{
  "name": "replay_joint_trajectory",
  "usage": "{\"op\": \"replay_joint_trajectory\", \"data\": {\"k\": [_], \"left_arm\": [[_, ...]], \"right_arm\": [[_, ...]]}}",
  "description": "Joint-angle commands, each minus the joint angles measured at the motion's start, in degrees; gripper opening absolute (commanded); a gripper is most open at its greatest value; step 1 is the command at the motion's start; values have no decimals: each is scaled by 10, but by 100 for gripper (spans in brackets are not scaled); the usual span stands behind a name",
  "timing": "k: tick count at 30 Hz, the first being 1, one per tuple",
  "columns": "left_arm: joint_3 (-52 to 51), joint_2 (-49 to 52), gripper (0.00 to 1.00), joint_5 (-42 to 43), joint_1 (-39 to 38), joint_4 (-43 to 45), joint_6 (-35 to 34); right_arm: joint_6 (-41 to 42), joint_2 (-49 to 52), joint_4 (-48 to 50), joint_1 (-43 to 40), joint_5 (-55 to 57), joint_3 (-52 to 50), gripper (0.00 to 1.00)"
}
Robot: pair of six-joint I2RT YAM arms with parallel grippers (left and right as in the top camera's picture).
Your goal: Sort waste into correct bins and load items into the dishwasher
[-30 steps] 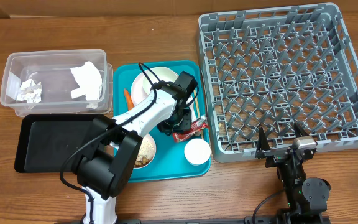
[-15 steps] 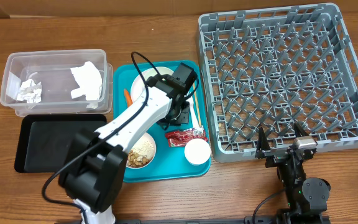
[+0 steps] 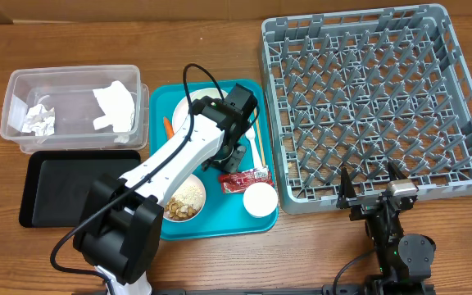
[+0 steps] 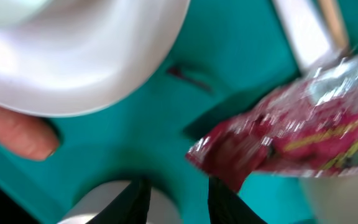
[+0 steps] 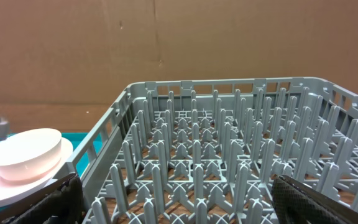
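Note:
My left gripper (image 3: 234,156) hangs low over the teal tray (image 3: 220,225), open a little, with only tray surface between its fingertips (image 4: 179,200). The red snack wrapper (image 3: 244,178) lies loose just beside it, and in the left wrist view the wrapper (image 4: 291,130) sits right of the fingers. The white plate (image 4: 86,50) and carrot (image 4: 17,130) are on the other side. A bowl of food bits (image 3: 185,199), a white cup (image 3: 260,199) and a spoon (image 3: 256,146) share the tray. My right gripper (image 3: 374,187) stands wide open and empty at the dishwasher rack (image 3: 375,106), looking over its near edge.
The clear tub (image 3: 72,90) at far left holds two crumpled napkins (image 3: 38,120). The black tray (image 3: 64,188) lies in front of it. In the right wrist view the rack pegs (image 5: 229,155) fill the frame, with the white bowl at left.
My left gripper went from shut over the wrapper to slightly open and drew back toward the plate. The wrapper now lies uncovered on the tray. The right arm has not moved.

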Motion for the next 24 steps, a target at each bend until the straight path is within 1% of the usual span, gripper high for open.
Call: {"op": "replay_joint_trajectory", "data": {"k": [1,4,5,17,20,22,24], "left_arm": [[7,-8,34,-3,2,-18,104],[7,-8,34,46,1,-29,171],[7,-8,35,73,1,-31,205],[6,-8,39,158,2,-53,378],[6,-8,43,181,2,-54,393],[4,-7,43,186,2,-54,400],[-2,-7,46,185,2,-48,400]], "right_arm": [[-2,-3,3,-2,3,-6,100],[-2,-3,3,-2,3,-6,100],[-2,-3,3,-2,3,-6,100],[-2,-3,3,-2,3,-6,100],[-2,-3,3,-2,3,-6,100],[-2,-3,3,-2,3,-6,100],[-2,-3,3,-2,3,-6,100]]}}
